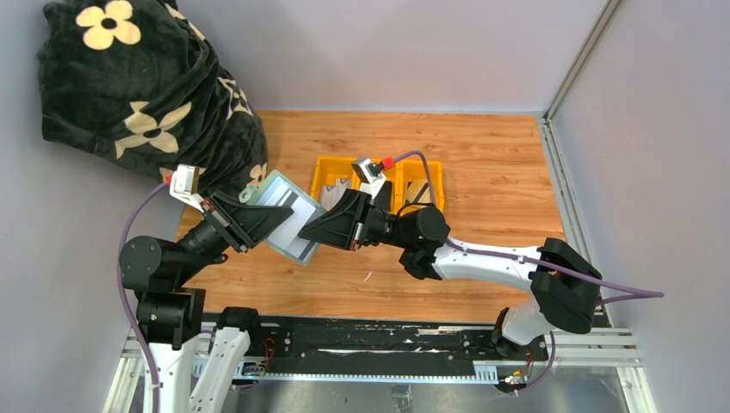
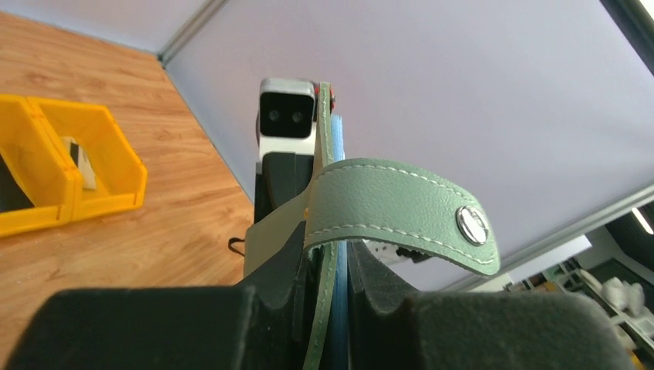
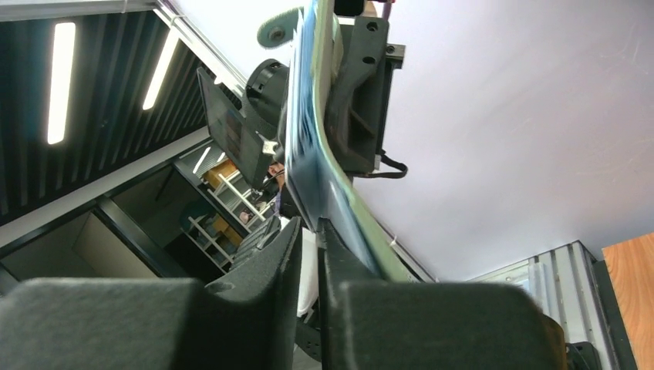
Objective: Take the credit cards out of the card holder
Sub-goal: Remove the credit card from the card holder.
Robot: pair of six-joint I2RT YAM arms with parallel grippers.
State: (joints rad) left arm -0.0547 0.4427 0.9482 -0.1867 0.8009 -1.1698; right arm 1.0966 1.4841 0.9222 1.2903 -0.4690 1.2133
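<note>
Soft green leather of the card holder is clamped in the left gripper, in the air above the table. The right gripper stands nearly closed at its blue leaves; we cannot tell if it pinches anything. The holder looks light and floppy, the cards probably stiff and slippery, so we would take a card by its edge.

The card holder is sage green, with pale stitching along its strap, a silvery round snap and light blue inner leaves. Just behind the card holder is a bright yellow tray, on a tabletop of warm orange-brown wood grain. Left of the card holder is a black cloth patterned with big cream flowers.
</note>
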